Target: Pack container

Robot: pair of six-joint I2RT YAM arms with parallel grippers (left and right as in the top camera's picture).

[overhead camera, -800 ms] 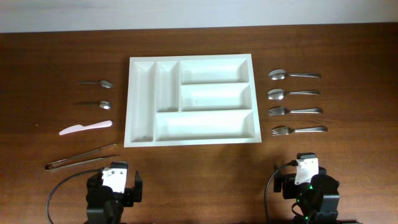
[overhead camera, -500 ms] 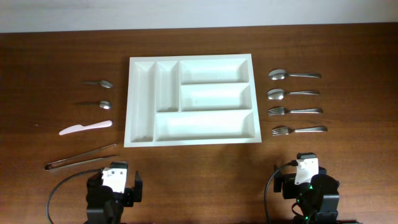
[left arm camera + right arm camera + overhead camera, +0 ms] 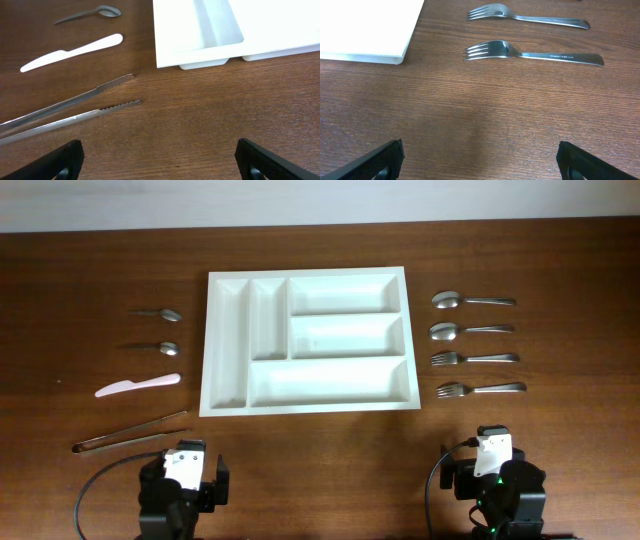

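The left gripper [image 3: 159, 152] sits at the near edge of the table [image 3: 320, 480], its jaws spread wide and holding nothing, with bare wood between them. The right gripper [image 3: 479, 152] is just as wide open and holds nothing.

Just beyond the left gripper lie the tongs [image 3: 70, 112], slanted, their toothed tips pointing toward the tray [image 3: 200, 30] but clear of it. A strip of bare wood runs between the grippers and the tray's near rim.

Ahead of the right gripper lies the near fork [image 3: 530, 52], tines toward the tray's corner. Its handle carries a small stamped mark, too fine to read. The far fork [image 3: 530, 17] lies parallel behind it.

The tray sits mid-table, square to the edges, with all the cutlery outside it. On its left, past the tongs, come a pale knife [image 3: 70, 50], the near teaspoon [image 3: 90, 13] and the far teaspoon [image 3: 158, 313], each well apart from the tray wall. On its right, behind the forks, lie the near spoon [image 3: 470, 330] and the far spoon [image 3: 470, 301], bowls toward the tray. A band of open wood lies behind the tray, up to the table's far edge.
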